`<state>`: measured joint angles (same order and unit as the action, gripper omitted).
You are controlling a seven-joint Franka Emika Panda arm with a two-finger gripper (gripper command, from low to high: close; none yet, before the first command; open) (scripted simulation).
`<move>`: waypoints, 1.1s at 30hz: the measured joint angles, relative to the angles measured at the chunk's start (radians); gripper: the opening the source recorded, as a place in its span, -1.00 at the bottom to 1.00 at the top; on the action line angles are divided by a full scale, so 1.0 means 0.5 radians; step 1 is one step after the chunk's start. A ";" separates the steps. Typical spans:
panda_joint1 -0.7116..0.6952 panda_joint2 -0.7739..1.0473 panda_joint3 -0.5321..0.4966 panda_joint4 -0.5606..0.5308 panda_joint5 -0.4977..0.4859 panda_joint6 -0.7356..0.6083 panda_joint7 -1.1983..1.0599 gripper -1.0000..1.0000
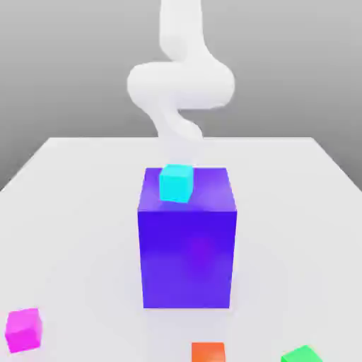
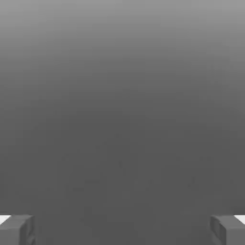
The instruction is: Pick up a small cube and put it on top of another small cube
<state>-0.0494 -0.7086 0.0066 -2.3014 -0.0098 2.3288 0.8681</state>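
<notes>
The big blue block [image 1: 187, 258] looks smooth and faintly glossy (plastic, perhaps); the white arm [image 1: 181, 85], smooth too.

The exterior view looks from in front of the broad white table [image 1: 92, 212], facing the smooth white robot arm [image 1: 181, 85] and angled down enough to show the top of the big blue block [image 1: 187, 261]. The hand view looks out between two grey fingertips [image 2: 16, 229] very near its lens, onto a plain grey expanse; what the two views share cannot be told.

White table [image 1: 85, 233] under block [image 1: 187, 261], three cubes [image 1: 24, 331]
</notes>
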 joint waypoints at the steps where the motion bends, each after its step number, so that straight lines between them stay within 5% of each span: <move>1: -0.033 0.079 -0.002 -0.001 -0.015 0.024 0.063 0.00; 18: -0.535 1.318 -0.115 -0.020 -0.110 0.415 0.960 0.00; 32: -0.796 2.331 -0.174 0.016 0.205 0.840 1.265 0.00; 33: -0.807 2.402 -0.162 0.031 0.216 0.895 1.258 -1.00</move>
<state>-0.4529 0.4925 -0.0743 -2.2860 0.0980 2.7764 1.4973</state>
